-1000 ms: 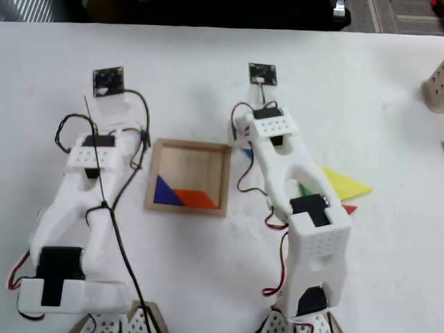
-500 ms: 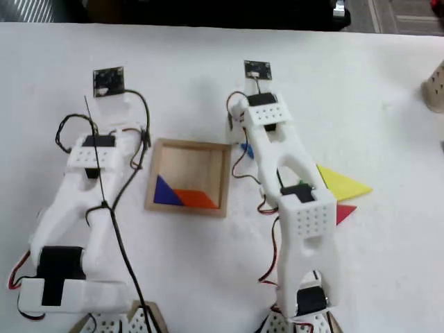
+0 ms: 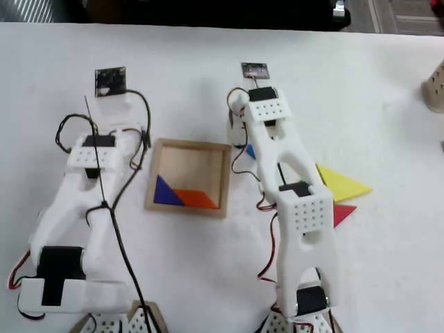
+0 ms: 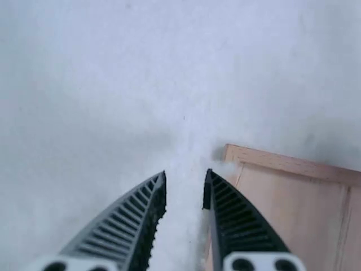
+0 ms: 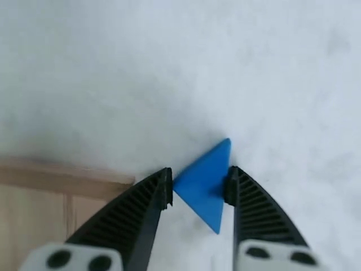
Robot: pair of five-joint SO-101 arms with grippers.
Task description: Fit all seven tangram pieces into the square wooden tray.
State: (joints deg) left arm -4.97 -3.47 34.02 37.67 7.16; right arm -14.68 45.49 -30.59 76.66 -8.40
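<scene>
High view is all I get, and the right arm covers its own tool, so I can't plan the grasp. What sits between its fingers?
Observer: In the right wrist view, the right tool stands open around a small blue triangle lying flat on the table.
Operator: And the left tool?
Observer: The left tool is open with nothing between its fingers, over bare table beside a corner of the wooden tray.
</scene>
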